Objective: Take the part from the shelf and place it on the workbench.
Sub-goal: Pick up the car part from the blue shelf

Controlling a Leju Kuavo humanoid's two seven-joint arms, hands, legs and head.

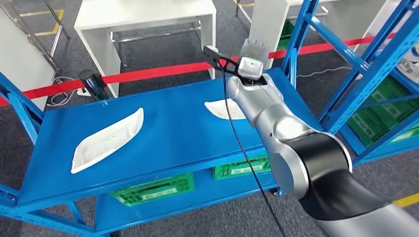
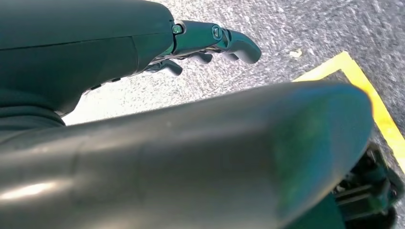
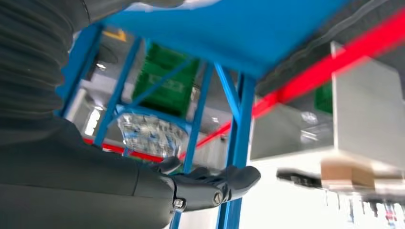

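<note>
The right hand [image 1: 253, 55], fingers spread and holding nothing, reaches over the back edge of the blue shelf [image 1: 173, 128], with the white part [image 1: 225, 108] on the right lying below and behind it, long axis across the shelf.

I see a red barrier tape [image 1: 148, 74] stretched behind the rack, green crates [image 1: 153, 189] on the lower level, a white table [image 1: 143, 15] beyond, yellow floor marking [image 2: 377, 109] on grey carpet [image 1: 163, 49].
</note>
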